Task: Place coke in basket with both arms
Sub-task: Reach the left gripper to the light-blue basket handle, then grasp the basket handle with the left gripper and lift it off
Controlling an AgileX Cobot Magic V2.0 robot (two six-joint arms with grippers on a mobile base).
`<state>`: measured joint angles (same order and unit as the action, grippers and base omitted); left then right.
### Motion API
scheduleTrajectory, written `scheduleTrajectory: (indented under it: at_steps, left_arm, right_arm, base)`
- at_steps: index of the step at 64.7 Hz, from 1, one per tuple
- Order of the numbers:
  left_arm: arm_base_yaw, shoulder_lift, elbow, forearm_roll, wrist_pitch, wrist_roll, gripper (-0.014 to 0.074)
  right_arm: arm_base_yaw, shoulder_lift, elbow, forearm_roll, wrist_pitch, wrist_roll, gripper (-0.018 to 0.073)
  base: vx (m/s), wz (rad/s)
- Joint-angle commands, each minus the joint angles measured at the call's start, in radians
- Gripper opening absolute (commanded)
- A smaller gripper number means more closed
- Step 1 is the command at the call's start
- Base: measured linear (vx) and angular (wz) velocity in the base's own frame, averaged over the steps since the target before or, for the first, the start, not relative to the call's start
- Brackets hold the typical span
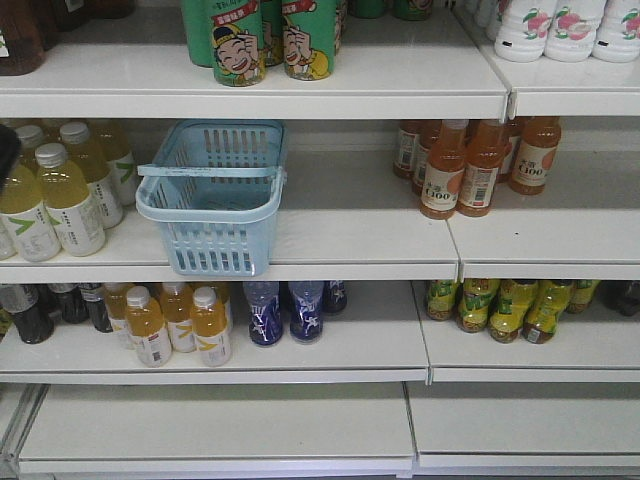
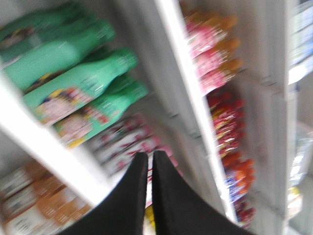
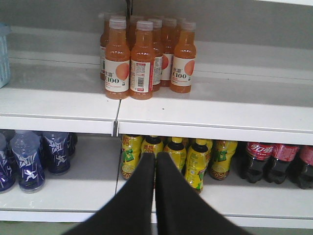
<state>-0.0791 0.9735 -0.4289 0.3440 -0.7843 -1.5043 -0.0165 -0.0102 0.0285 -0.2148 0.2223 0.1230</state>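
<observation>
The pale blue slotted basket (image 1: 215,250) stands on the middle shelf, left of centre, with one hoop handle lying across its top. Its edge also shows at the far left of the right wrist view as the basket (image 3: 4,54). The coke is at the right of the lower shelf in the right wrist view. My left gripper (image 2: 149,154) is shut with nothing between its fingers, and its blurred view looks at green bottles on a shelf. My right gripper (image 3: 155,155) is shut and holds nothing, in front of the lower shelf's yellow bottles. Neither gripper shows clearly in the front view.
Orange juice bottles (image 1: 470,165) stand right of the basket, pale yellow bottles (image 1: 60,190) to its left. Below are blue bottles (image 3: 29,156), yellow tea bottles (image 3: 186,159) and dark cola bottles with red labels (image 3: 274,161). Green bottles (image 2: 73,83) fill an upper shelf.
</observation>
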Motion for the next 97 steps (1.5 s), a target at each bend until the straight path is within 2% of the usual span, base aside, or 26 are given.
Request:
scheduleTrajectory:
  at_steps: [1, 6, 15, 20, 25, 36, 50, 68, 81, 97]
  left_arm:
    - [-0.004, 0.08, -0.031, 0.003, -0.122, -0.016, 0.0107]
    - [-0.004, 0.171, -0.031, -0.016, -0.207, -0.021, 0.0234]
    - [-0.004, 0.359, -0.033, -0.088, -0.323, -0.088, 0.0514]
    - [-0.004, 0.449, -0.061, -0.103, -0.35, -0.123, 0.0619]
    - [-0.004, 0.542, -0.119, -0.073, -0.367, -0.166, 0.0665]
    - [-0.004, 0.709, -0.269, 0.022, -0.393, -0.191, 0.064]
    - [-0.004, 0.841, -0.41, 0.022, -0.385, -0.196, 0.0591]
    - [-0.004, 0.936, -0.523, 0.02, -0.301, -0.243, 0.059]
    - [-0.004, 0.999, -0.612, -0.016, -0.269, -0.243, 0.059]
    - [-0.004, 1.076, -0.749, -0.017, -0.233, -0.251, 0.0586]
  right_arm:
    - [-0.001, -0.018, 0.009, -0.013, -0.073, -0.008, -0.0005]
    - [-0.001, -0.018, 0.009, -0.013, -0.073, -0.008, -0.0005]
    - [-0.001, -0.018, 0.009, -0.013, -0.073, -0.008, -0.0005]
    - [-0.001, -0.018, 0.009, -0.013, -0.073, -0.008, -0.0005]
    - [-0.001, -0.018, 0.009, -0.013, -0.073, -0.008, -0.0005]
    - [-0.001, -0.018, 0.009, -0.013, -0.073, -0.008, -0.0005]
    - [-0.001, -0.018, 0.009, -0.013, -0.073, -0.008, -0.0005]
    - [-0.001, -0.018, 0.009, -0.013, -0.073, -0.008, -0.0005]
    - [-0.001, -0.018, 0.009, -0.013, -0.073, -0.008, -0.0005]
    - [-0.001, -0.018, 0.009, -0.013, -0.073, -0.008, -0.0005]
  base:
    - [0.0, 0.0]
    - [0.0, 0.0]
    - [0.0, 0.0]
    - [0.0, 0.0]
    - [0.0, 0.0]
    - [0.0, 0.0]
    - [0.0, 0.0]
    - [0.0, 0.0]
    - [0.0, 0.0]
    - [0.0, 0.0]
